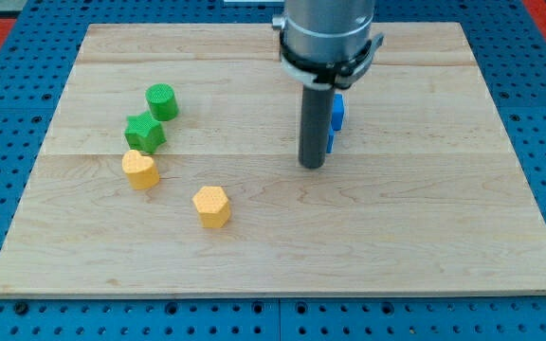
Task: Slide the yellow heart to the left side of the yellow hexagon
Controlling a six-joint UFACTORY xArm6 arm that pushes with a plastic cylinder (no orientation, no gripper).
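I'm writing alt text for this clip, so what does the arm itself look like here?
Only my arm's lower end shows: a wide grey metallic cylinder at the view's top, ringed by a dark clamp band. Below it hangs a straight, dark grey round rod, narrower than the cylinder. My tip is its plain blunt end. No cables, markings or fingers are visible.

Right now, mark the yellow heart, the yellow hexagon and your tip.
yellow heart (140, 170): camera view, top face.
yellow hexagon (211, 206): camera view, top face.
my tip (312, 166): camera view, rod's lower end.
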